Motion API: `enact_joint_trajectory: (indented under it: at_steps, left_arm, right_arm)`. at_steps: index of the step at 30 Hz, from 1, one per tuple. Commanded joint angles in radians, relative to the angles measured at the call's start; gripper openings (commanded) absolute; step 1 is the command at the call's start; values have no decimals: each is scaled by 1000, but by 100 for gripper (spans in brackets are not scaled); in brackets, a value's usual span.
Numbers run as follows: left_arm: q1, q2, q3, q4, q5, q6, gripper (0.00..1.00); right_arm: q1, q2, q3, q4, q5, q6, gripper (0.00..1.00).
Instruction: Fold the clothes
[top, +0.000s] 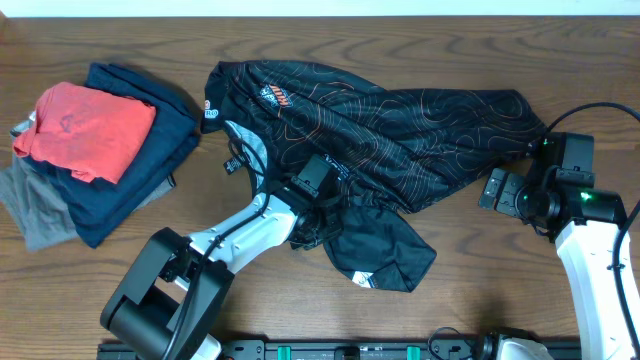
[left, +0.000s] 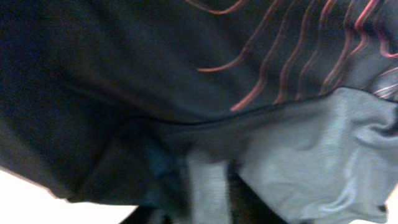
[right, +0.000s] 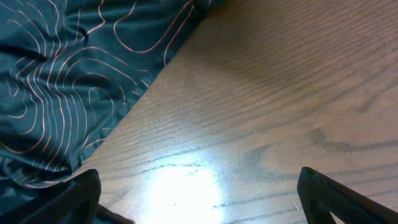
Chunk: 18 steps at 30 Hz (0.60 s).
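Observation:
The black jersey (top: 400, 125) with orange-grey contour lines lies crumpled across the middle of the table, with one flap hanging toward the front. My left gripper (top: 322, 212) is buried in its bunched lower middle. In the left wrist view, black and grey jersey cloth (left: 155, 74) fills the frame and hides the fingers, and the cloth gathers tightly around them. My right gripper (top: 503, 190) is open and empty just off the jersey's right end. In the right wrist view its fingers (right: 199, 199) spread wide over bare wood, with the jersey's edge (right: 62, 81) at the upper left.
A pile of folded garments sits at the far left: a red shirt (top: 90, 125) on top of a navy one (top: 150, 165) and a grey one (top: 35, 215). The wooden table (top: 500, 290) shows bare at the front right.

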Motion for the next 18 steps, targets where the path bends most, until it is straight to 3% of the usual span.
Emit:
enact_joint_trajectory:
  at_steps: [1,2,8,18]
  left_arm:
    - [29,43,-34,-42,-62,53,11]
    - [50,37,-31,-69,-62,84,6]
    - [237,-59,2,-288,-62,293,6]
    - [573,-286,2,-493,-62,463,6]
  right_arm:
    - [-10,-10,5,-1,0,12,99]
    - [-10,-10,5,-1,0,12,99]
    - [-11,0,1,-1,1,12,99]
    - [-12,133,-18,45,27,132,95]
